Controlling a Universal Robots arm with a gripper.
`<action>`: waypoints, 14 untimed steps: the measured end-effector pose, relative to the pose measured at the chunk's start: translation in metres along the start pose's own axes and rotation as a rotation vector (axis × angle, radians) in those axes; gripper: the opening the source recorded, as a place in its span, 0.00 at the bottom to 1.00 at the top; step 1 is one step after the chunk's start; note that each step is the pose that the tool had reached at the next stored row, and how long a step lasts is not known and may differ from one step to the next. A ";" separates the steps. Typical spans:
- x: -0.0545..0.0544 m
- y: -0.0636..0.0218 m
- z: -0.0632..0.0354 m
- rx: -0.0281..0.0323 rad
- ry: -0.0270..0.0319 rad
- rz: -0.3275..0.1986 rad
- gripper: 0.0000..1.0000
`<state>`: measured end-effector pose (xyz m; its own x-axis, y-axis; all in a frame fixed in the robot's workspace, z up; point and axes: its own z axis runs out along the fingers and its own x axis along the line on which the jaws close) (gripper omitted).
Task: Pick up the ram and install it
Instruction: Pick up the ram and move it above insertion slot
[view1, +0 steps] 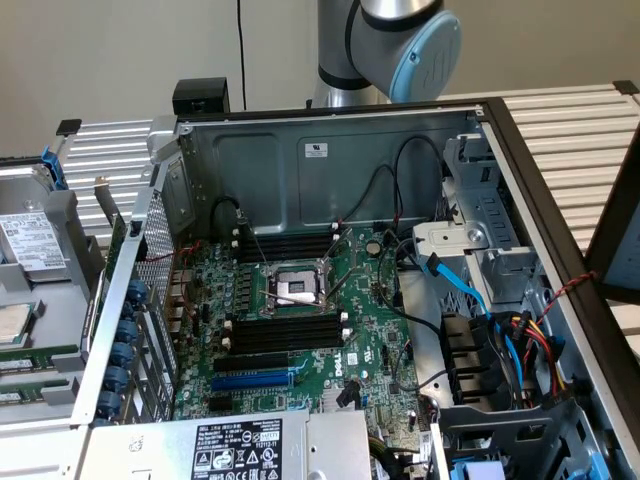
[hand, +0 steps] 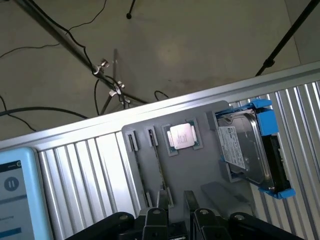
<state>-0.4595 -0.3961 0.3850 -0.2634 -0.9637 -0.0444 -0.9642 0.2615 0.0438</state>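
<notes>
We are hovering our black fingers (hand: 156, 222), spread apart, above the grey plastic holder (hand: 200, 170), where the thin green ram stick (hand: 158, 170) is standing on edge. We are judging that straddling its long edge squarely matters most.

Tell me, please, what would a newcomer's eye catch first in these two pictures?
The open computer case with its green motherboard dominates the exterior view, with the arm's grey and blue joint standing behind it. In the wrist view, a grey tray carries a square processor chip and a hard drive in a blue bracket, with the black claw in the foreground.
</notes>
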 end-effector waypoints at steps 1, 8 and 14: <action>0.000 0.0000 0.0014 0.0031 -0.0009 -0.001 0.27; 0.001 0.0028 0.0043 0.0055 0.0005 -0.056 0.27; 0.002 0.0047 0.0085 0.0019 0.0036 -0.134 0.27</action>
<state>-0.4648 -0.3963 0.3767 -0.1325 -0.9901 -0.0461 -0.9907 0.1309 0.0358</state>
